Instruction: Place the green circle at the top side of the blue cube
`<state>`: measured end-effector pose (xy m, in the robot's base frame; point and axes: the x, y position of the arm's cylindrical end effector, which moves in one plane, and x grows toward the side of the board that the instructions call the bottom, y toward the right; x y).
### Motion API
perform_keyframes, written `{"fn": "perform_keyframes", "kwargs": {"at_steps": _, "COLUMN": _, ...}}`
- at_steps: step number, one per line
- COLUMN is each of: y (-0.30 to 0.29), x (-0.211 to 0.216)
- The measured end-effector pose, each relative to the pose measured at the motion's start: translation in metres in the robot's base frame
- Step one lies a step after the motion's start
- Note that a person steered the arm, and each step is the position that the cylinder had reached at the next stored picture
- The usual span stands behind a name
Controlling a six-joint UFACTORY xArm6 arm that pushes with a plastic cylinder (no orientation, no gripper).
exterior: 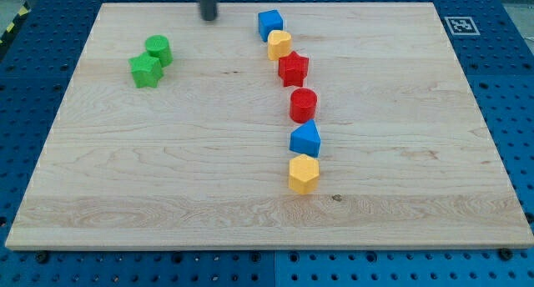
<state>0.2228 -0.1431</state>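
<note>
1. Nearest the bottom edge of the pale wooden board [167,178] sits a yellow hexagonal block [304,173], touching a blue wedge-like block [305,139].
2. Further up: a red cylinder [303,105], a red star [293,68], a yellow heart-like block [279,44].
3. Toward the top-left corner, the green star [145,71] touches the green circle [158,49].
4. The blue cube [269,24] sits at the top edge.
5. My tip [208,17], a plain dark rod with nothing to clamp, is moving between circle and cube.
</note>
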Motion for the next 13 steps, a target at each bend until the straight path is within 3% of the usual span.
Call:
{"fn": "perform_keyframes", "kwargs": {"at_steps": 1, "y": -0.078, "x": 0.0}}
{"fn": "perform_keyframes", "kwargs": {"at_steps": 2, "y": -0.11, "x": 0.023}}
{"fn": "perform_keyframes", "kwargs": {"at_steps": 4, "y": -0.103, "x": 0.096}}
{"fn": "perform_keyframes", "kwargs": {"at_steps": 6, "y": -0.039, "x": 0.125}}
{"fn": "perform_keyframes", "kwargs": {"at_steps": 8, "y": -0.018, "x": 0.115}}
{"fn": "perform_keyframes", "kwargs": {"at_steps": 13, "y": -0.02, "x": 0.041}}
